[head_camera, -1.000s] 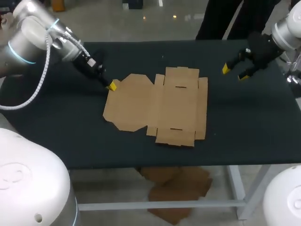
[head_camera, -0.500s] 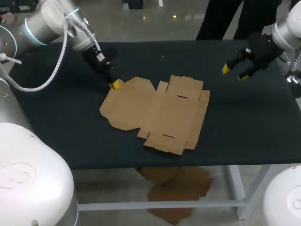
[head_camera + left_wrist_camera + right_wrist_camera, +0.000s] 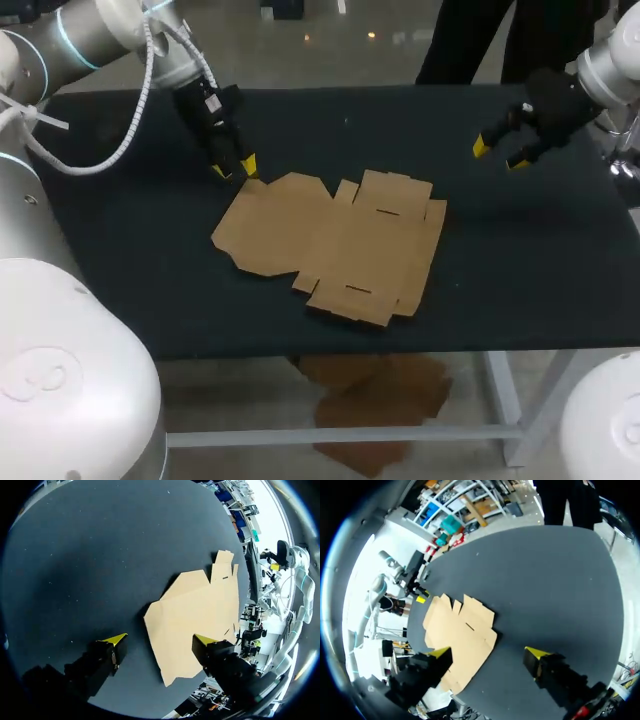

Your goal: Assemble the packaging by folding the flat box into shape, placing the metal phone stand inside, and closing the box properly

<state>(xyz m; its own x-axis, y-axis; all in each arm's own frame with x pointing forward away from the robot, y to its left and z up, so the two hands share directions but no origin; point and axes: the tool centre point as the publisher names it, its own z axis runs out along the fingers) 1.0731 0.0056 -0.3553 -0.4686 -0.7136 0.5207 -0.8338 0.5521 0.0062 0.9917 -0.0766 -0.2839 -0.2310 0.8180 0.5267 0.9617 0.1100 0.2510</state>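
Observation:
A flat, unfolded brown cardboard box lies on the black table, turned a little askew. My left gripper hovers open at the box's far left corner, touching nothing. From the left wrist, the box lies under and ahead of the left gripper, with its edge between the spread fingers. My right gripper hangs open above the table's far right, well clear of the box. The right wrist view has the box ahead of the right gripper. No metal phone stand shows in any view.
The box's near flap lies close to the table's front edge. Bare black tabletop stretches to the right of the box and along the far side.
My left gripper pulled the box's left corner leftward, turning the box, then let go, opened and drew back a little. The right arm has not moved.

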